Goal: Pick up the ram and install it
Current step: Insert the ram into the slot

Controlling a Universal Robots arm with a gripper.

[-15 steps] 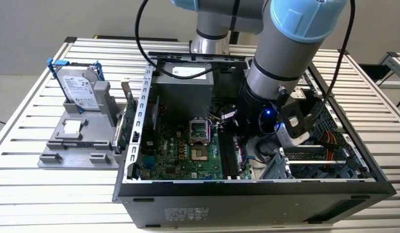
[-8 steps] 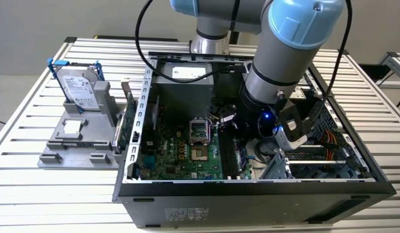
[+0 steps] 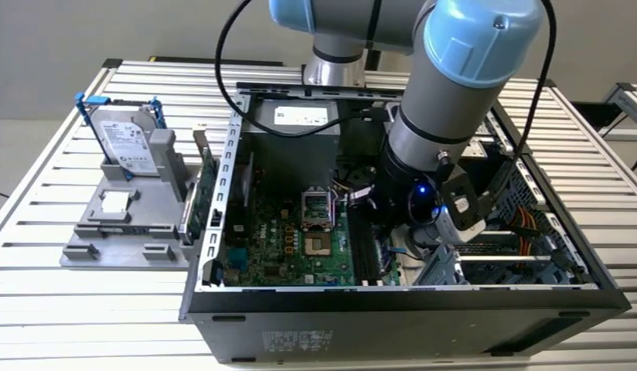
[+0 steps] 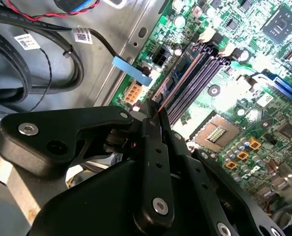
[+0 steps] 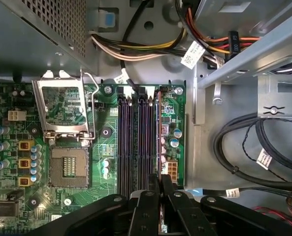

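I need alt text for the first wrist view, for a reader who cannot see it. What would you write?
The black gripper hangs over the motherboard's memory slots, shut on the ram, a thin stick seen edge-on at the outermost slot. Beside the slots lies the empty processor socket; cable bundles run past the board.

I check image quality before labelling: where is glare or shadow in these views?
Second wrist view: strong glare on the motherboard beside the slots; the hand is dark. First wrist view: even light, mild shine near the socket. Exterior view: case interior shaded under the arm.
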